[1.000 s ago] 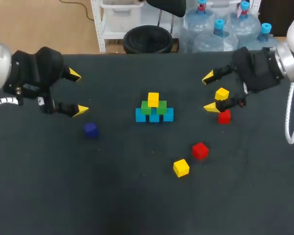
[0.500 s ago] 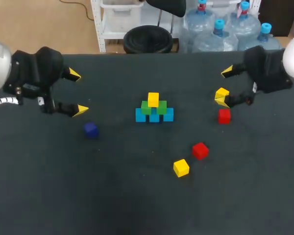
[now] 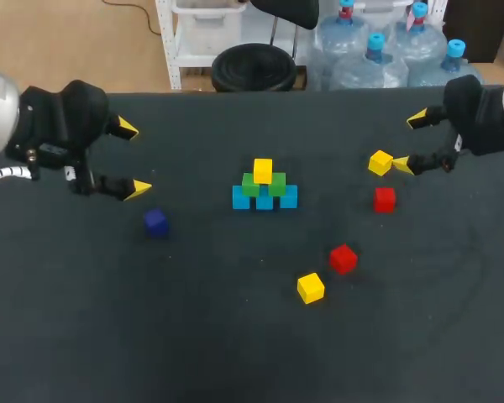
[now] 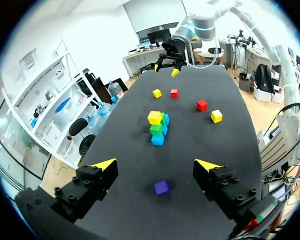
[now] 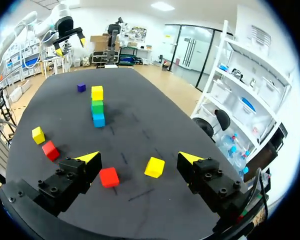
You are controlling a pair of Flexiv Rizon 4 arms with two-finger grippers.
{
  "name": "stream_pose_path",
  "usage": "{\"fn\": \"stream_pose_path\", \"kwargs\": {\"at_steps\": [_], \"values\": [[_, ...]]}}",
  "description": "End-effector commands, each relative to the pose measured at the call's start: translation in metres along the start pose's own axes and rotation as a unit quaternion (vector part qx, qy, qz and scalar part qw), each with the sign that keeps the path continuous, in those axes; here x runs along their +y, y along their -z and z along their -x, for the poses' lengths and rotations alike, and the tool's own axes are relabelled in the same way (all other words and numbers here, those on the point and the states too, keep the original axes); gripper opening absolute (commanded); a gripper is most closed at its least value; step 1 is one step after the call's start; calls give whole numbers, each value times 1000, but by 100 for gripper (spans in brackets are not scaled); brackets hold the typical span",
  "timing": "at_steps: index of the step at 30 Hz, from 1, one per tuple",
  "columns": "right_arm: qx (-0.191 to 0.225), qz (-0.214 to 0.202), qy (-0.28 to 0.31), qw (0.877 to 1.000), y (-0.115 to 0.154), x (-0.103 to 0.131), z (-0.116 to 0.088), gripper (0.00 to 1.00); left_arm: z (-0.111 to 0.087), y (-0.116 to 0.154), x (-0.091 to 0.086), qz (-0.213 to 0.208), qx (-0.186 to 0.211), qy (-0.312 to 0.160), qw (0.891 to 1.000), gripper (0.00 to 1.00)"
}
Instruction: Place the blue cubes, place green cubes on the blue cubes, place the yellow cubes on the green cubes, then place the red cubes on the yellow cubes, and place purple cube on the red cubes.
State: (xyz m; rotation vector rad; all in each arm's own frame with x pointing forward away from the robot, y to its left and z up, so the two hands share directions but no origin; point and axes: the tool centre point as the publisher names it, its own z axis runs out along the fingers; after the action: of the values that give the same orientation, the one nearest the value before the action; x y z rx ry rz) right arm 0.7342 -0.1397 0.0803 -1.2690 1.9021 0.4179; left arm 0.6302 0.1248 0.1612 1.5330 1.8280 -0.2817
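- The left arm (image 3: 59,126) comes in at the table's left side. The left gripper (image 3: 133,159) hangs above the dark table (image 3: 76,336), its fingers aimed toward the middle and its jaws spread wide with nothing held.
- The purple cube (image 3: 156,222) lies on the table near that gripper's nearer fingertip. In the left wrist view it sits ahead of the gap between the two fingers, touching neither.
- The right arm (image 3: 487,126) comes in at the right side, toward the far edge. The right gripper (image 3: 410,141) also points toward the middle, its jaws spread wide and gripping nothing.
- A loose yellow cube (image 3: 380,162) sits just beside one yellow tip in the head view. The right wrist view shows it on the table between the open fingers, apart from both.
- A red cube (image 3: 385,199) lies near that yellow one, on the robot's side of it.
- The pile stands mid-table: three blue cubes (image 3: 265,200) in a row with small gaps between them, two green cubes (image 3: 276,185) on them, and the top yellow cube (image 3: 263,170) centred on the greens.
- A second red cube (image 3: 343,259) and a second loose yellow cube (image 3: 311,288) lie near each other but apart, nearer the robot and right of the pile.
- Every cube face in view is plain colour.
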Motion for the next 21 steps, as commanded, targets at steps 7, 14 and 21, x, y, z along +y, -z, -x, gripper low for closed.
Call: {"fn": "stream_pose_path", "kwargs": {"at_steps": [7, 14, 21], "values": [[-4, -27, -6, 1000, -30, -3, -18, 100, -2, 1, 0, 0, -5, -1, 1000, 100], [-8, -50, -14, 999, -46, -6, -30, 100, -2, 1, 0, 0, -5, -1, 1000, 100], [-24, -56, -38, 997, -59, -18, -40, 100, -2, 1, 0, 0, -5, -1, 1000, 100]]}}
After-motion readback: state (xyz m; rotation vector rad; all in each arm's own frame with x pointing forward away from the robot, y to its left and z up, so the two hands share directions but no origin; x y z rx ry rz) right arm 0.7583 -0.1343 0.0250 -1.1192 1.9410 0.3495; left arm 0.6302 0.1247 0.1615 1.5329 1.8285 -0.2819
